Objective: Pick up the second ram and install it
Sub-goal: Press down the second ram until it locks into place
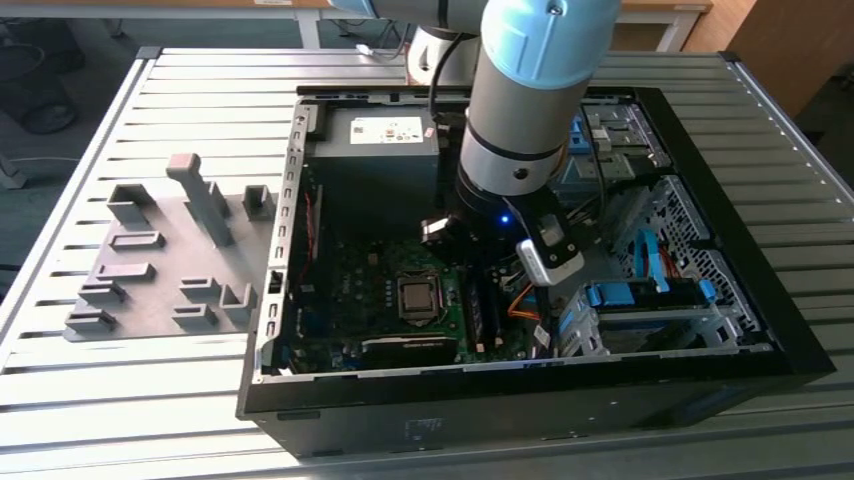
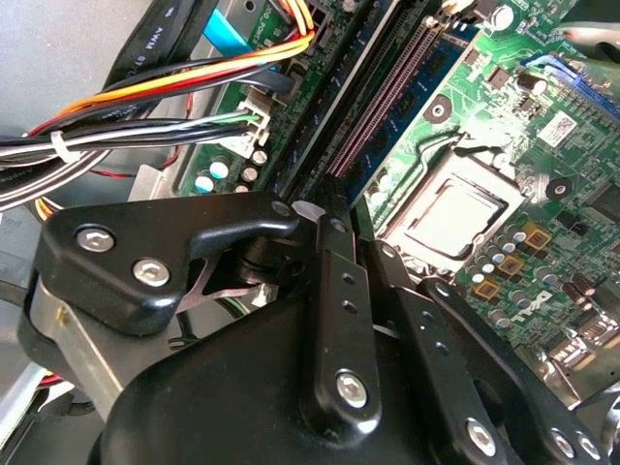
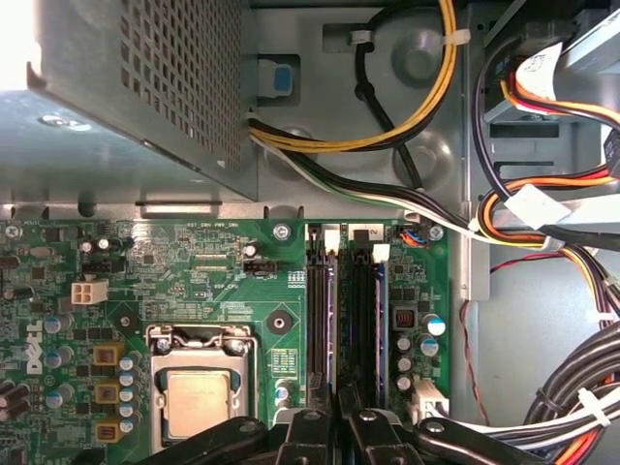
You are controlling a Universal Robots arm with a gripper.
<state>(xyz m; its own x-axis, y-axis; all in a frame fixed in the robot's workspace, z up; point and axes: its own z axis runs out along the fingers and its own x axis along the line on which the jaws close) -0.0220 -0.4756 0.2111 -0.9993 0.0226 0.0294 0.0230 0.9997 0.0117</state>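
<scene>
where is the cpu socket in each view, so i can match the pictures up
Exterior view: the cpu socket sits mid-motherboard inside the open computer case, just to the exterior view's left of the arm's wrist.
Second wrist view: the silver-lidded socket on the green board.
First wrist view: the same silver lid.
Shared landmark: the memory slots running alongside the socket.

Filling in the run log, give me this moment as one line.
arm: inside open PC case | gripper: over the motherboard's RAM slots, beside CPU socket | second ram: standing in slot | fixture tray: outside case
</scene>
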